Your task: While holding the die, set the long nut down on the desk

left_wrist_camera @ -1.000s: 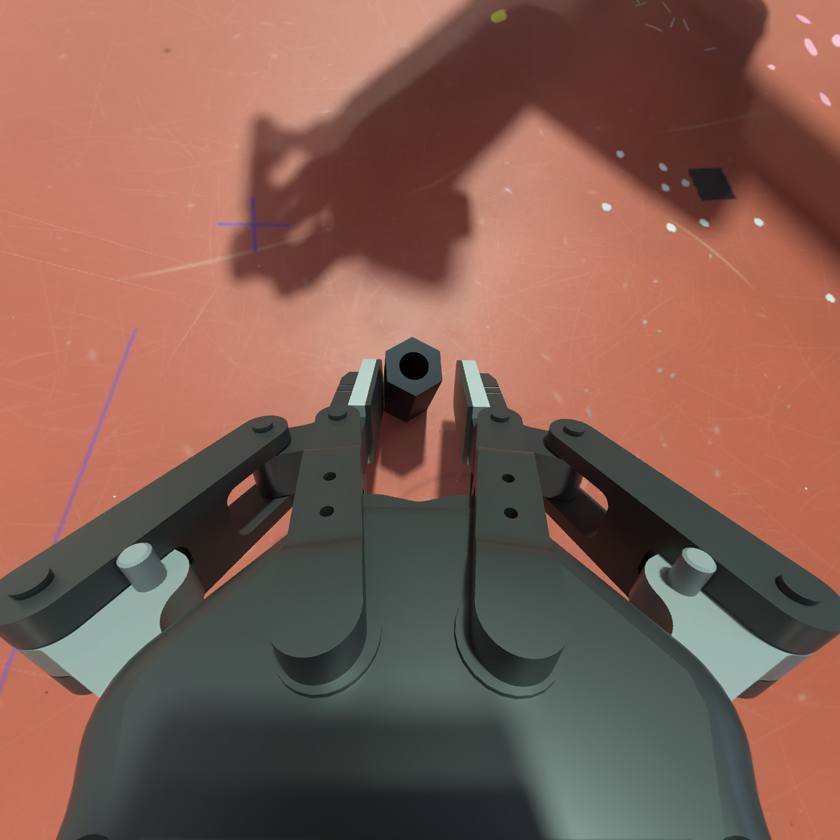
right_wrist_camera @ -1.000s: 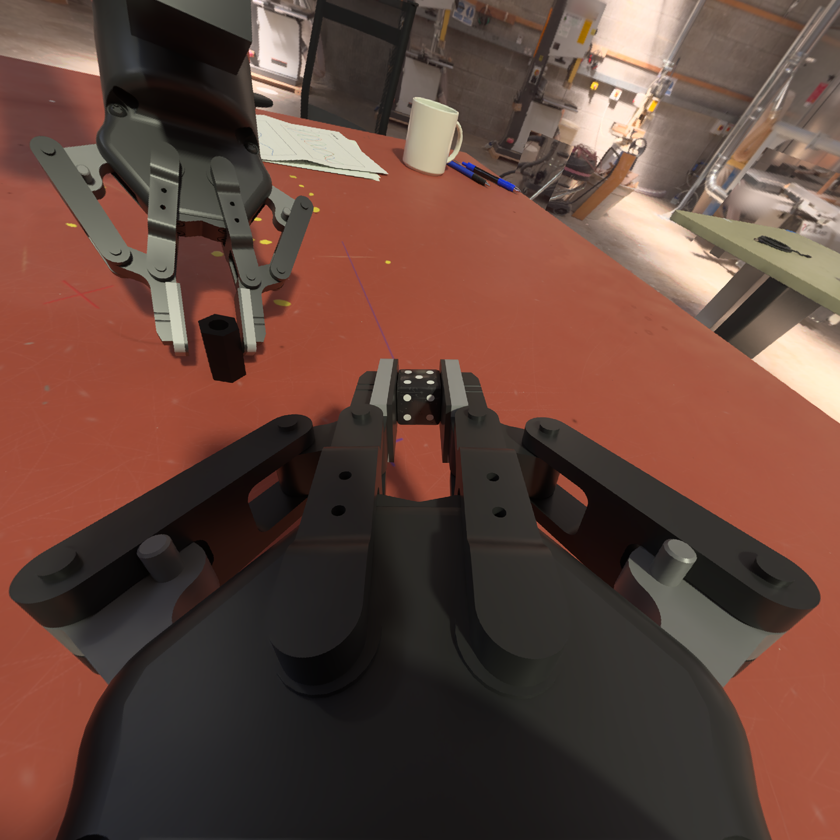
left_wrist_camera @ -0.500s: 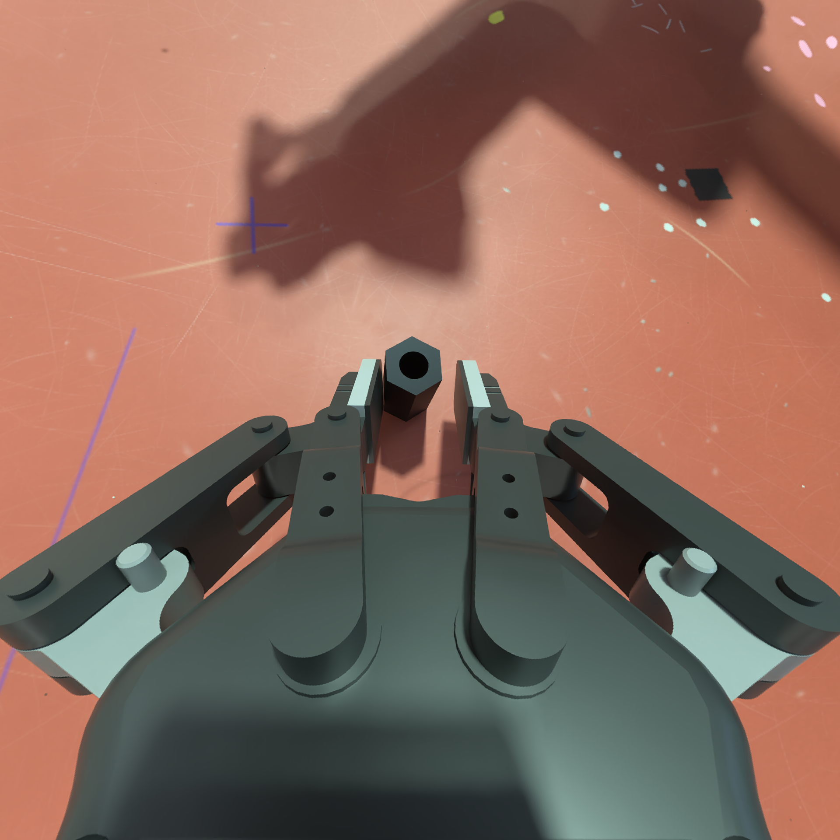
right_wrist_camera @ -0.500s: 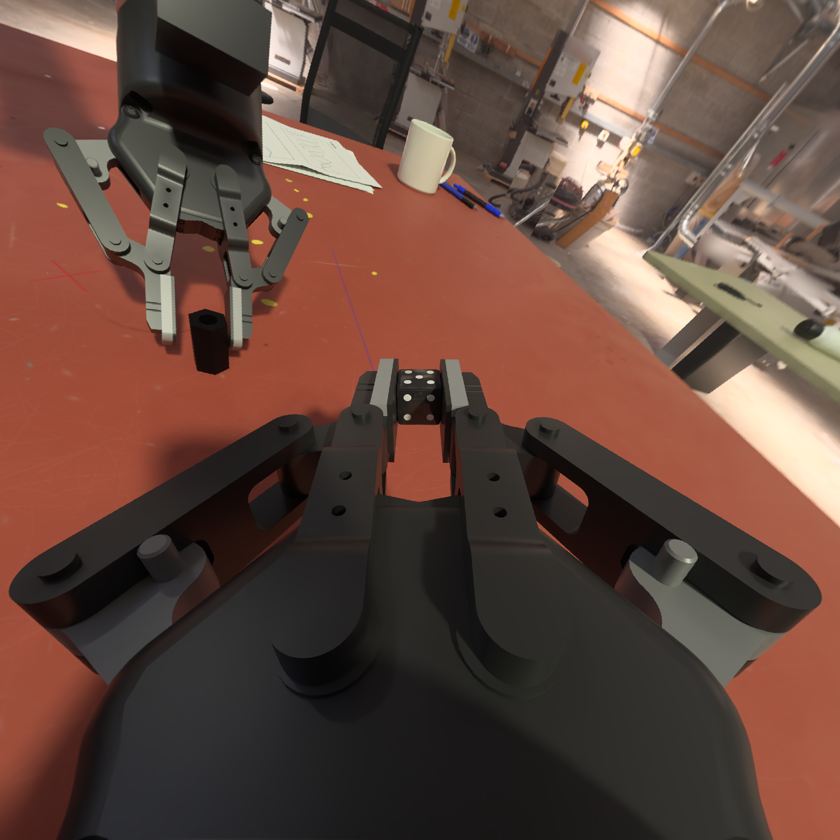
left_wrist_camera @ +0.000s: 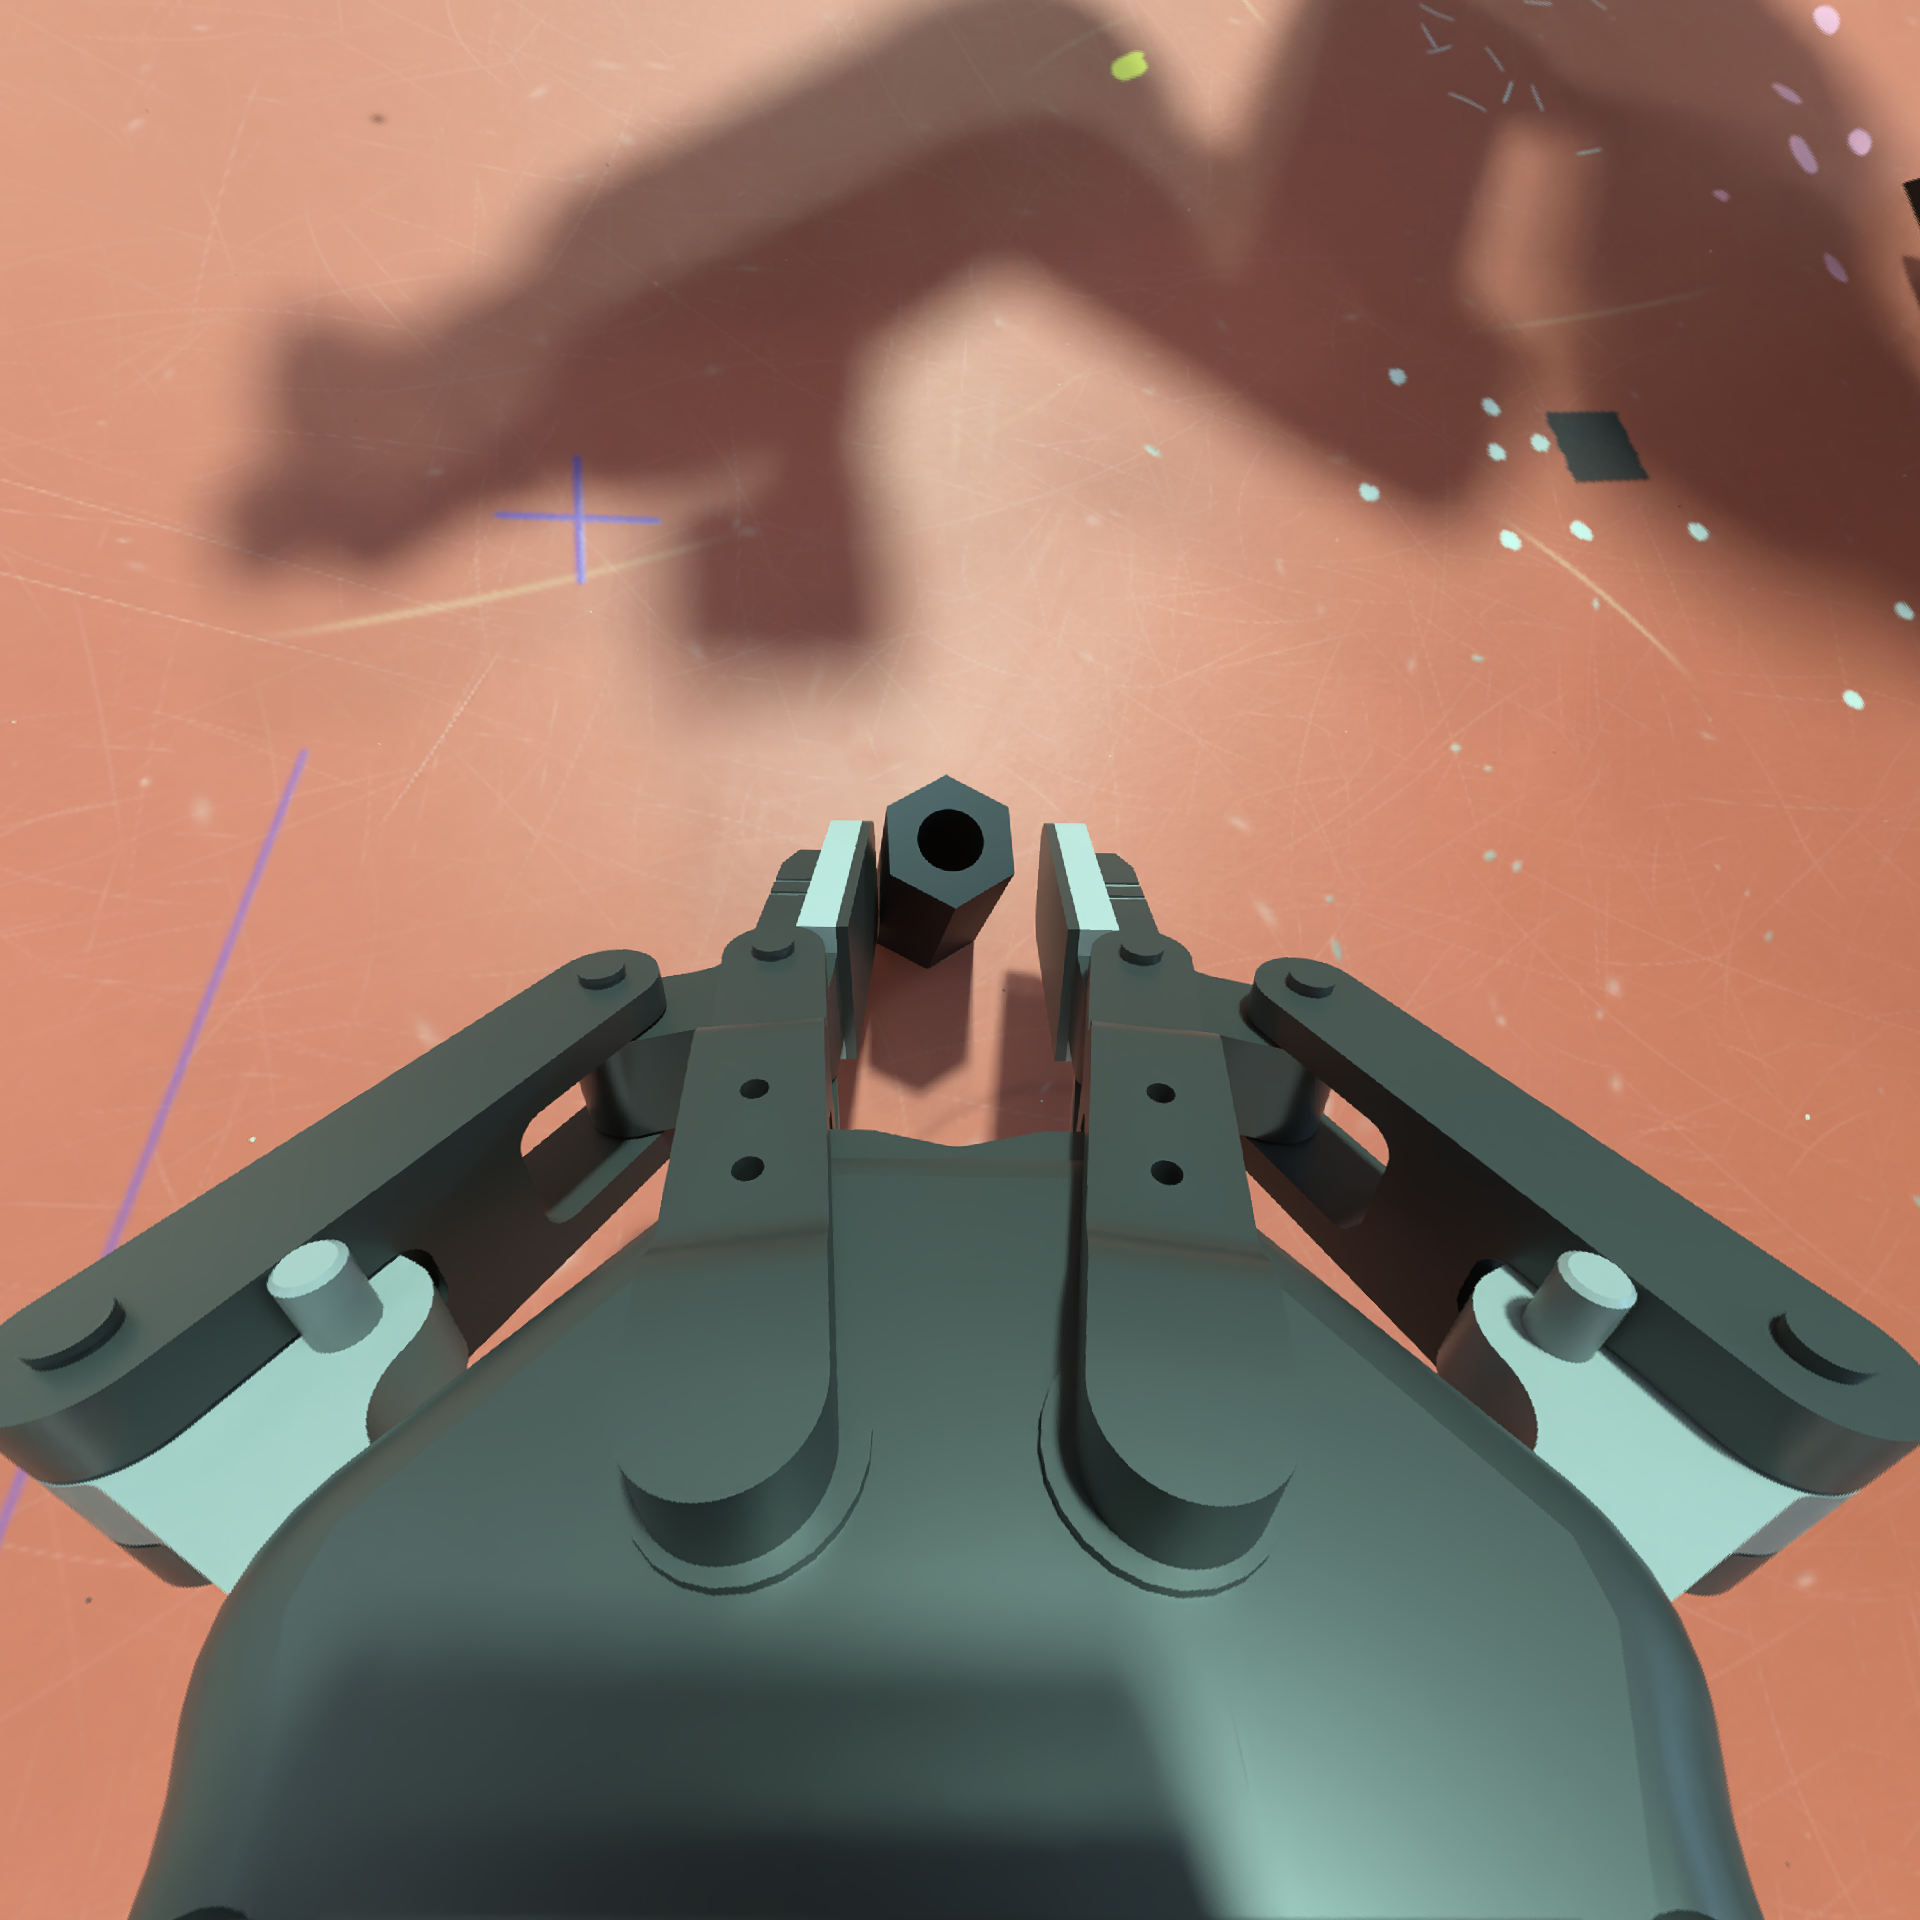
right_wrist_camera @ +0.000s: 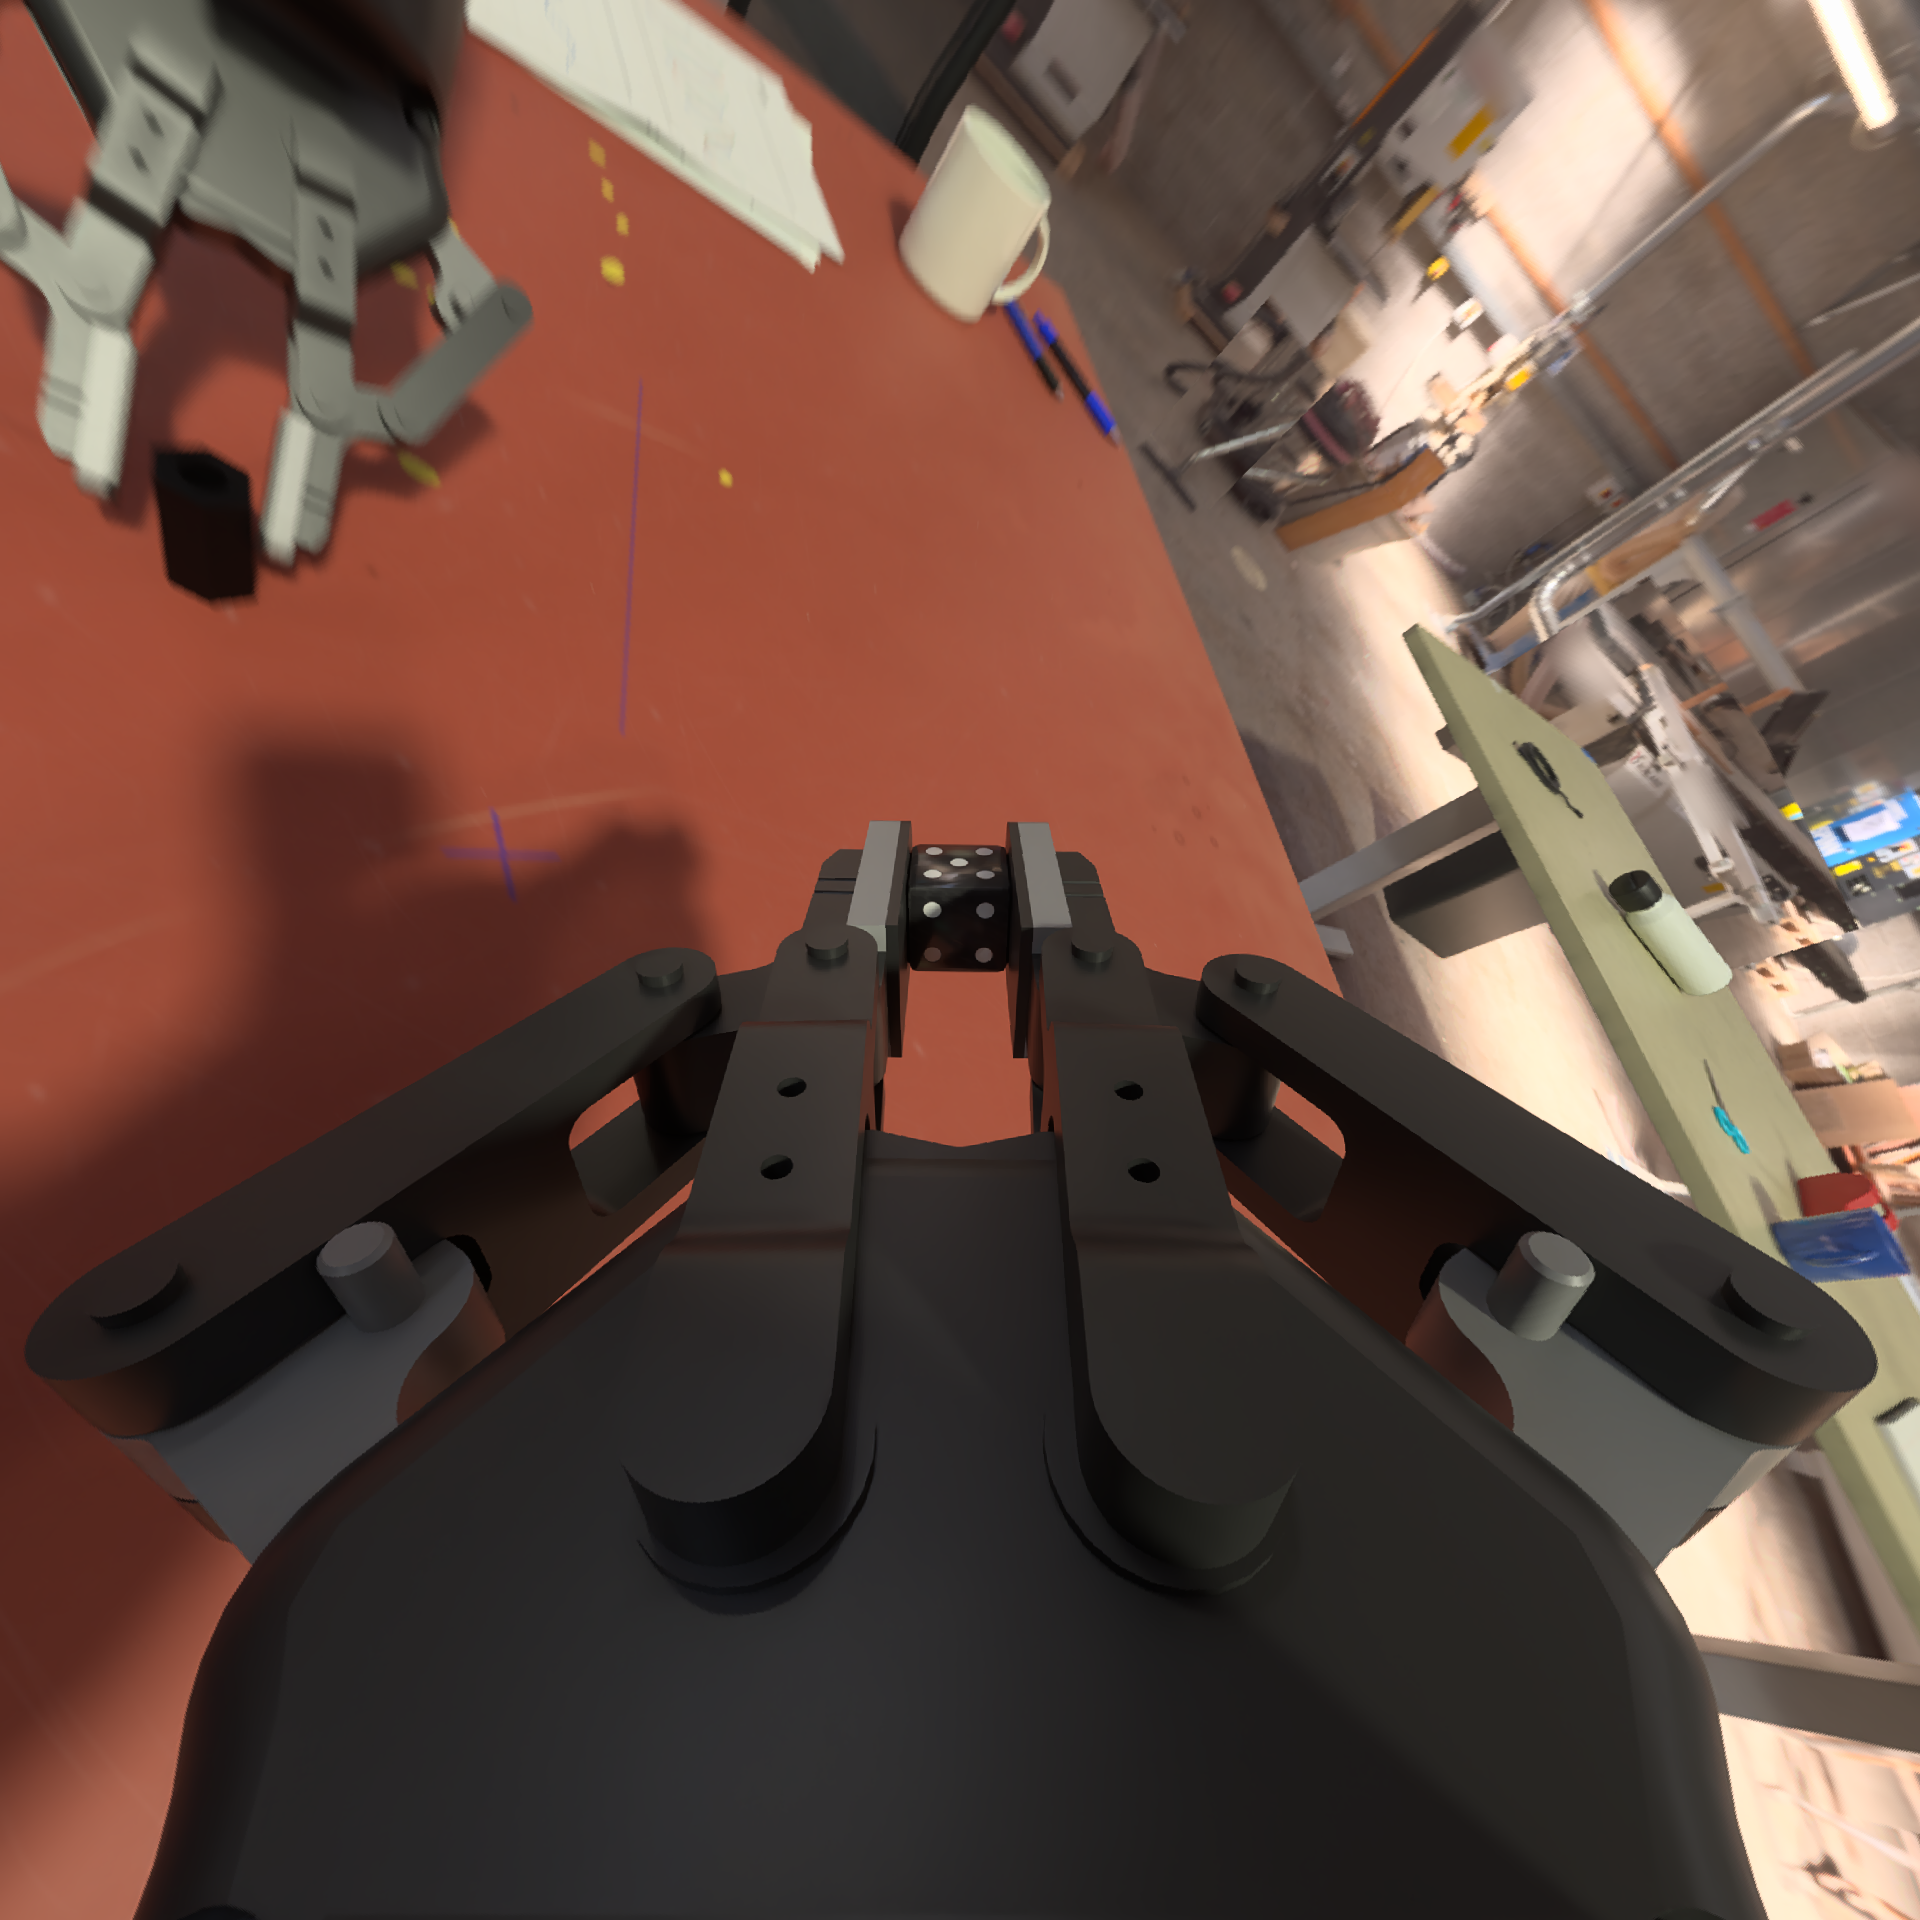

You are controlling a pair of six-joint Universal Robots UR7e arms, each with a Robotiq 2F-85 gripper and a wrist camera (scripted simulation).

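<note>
The long black hexagonal nut (left_wrist_camera: pixel 943 868) stands upright on the red desk (left_wrist_camera: pixel 1247 727) between the fingers of my left gripper (left_wrist_camera: pixel 951 883). The gripper is open, with a clear gap at the right pad and the left pad close beside the nut. In the right wrist view the nut (right_wrist_camera: pixel 205 523) and the left gripper (right_wrist_camera: pixel 197 457) show at the upper left. My right gripper (right_wrist_camera: pixel 956 883) is shut on a black die with white pips (right_wrist_camera: pixel 956 906) and holds it above the desk (right_wrist_camera: pixel 831 582).
A cream mug (right_wrist_camera: pixel 975 216), a stack of papers (right_wrist_camera: pixel 675 114) and blue pens (right_wrist_camera: pixel 1070 369) lie near the desk's far edge. A small dark square (left_wrist_camera: pixel 1595 445) lies on the desk at the right. The desk's edge runs to the right of the die; a green table (right_wrist_camera: pixel 1621 935) stands beyond.
My right gripper has rolled and lifted away with the die, so its view tilts and its shadow on the desk shifts. The left gripper and the nut have not moved.
</note>
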